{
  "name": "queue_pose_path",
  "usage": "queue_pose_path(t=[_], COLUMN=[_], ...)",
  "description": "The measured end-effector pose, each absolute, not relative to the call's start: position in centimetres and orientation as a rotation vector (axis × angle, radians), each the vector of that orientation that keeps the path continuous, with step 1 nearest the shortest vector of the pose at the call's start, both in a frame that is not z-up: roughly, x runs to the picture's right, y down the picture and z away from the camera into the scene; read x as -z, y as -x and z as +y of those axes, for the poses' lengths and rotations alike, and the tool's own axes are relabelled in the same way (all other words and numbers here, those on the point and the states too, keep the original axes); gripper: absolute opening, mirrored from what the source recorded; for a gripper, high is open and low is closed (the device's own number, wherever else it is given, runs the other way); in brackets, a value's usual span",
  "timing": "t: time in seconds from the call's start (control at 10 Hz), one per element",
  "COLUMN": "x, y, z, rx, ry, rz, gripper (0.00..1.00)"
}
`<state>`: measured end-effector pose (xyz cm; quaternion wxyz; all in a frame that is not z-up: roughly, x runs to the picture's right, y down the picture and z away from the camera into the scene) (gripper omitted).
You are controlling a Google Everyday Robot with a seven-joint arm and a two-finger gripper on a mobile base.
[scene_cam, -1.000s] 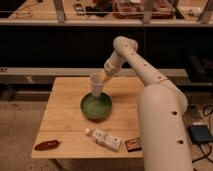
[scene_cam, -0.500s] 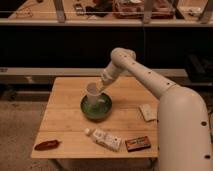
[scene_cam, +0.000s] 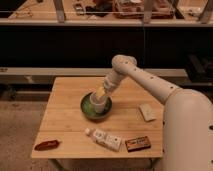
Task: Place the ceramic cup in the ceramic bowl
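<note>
The ceramic bowl (scene_cam: pixel 89 113), dark green with a lighter green inside, sits mid-table on the wooden table (scene_cam: pixel 65 130). The pale ceramic cup (scene_cam: pixel 98 103) stands tilted inside the bowl, low against its inner surface. My gripper (scene_cam: pixel 101 94) reaches down from the upper right over the bowl and sits right at the cup's top; the white arm crosses from the right side of the view.
A white tube-like bottle (scene_cam: pixel 104 138) lies in front of the bowl. A brown packet (scene_cam: pixel 137 143) lies at the front right, a pale flat item (scene_cam: pixel 147 112) at the right, and a reddish-brown item (scene_cam: pixel 46 145) at the front left corner. Shelving stands behind the table.
The arm has lowered and come forward. The cup went from above the bowl's far rim down into the bowl.
</note>
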<state>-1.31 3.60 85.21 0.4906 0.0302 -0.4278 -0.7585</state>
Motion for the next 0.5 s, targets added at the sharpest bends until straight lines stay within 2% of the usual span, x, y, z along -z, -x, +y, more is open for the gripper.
queue_pose_path(t=[0.2,0.5], x=[-84.7,-82.6], y=[0.9,-3.3], z=[2.3,-4.0], rx=[1.759,1.684], ry=[-0.097,-0.168], rz=[-1.055,-0.935], gripper=[0.64,0.64])
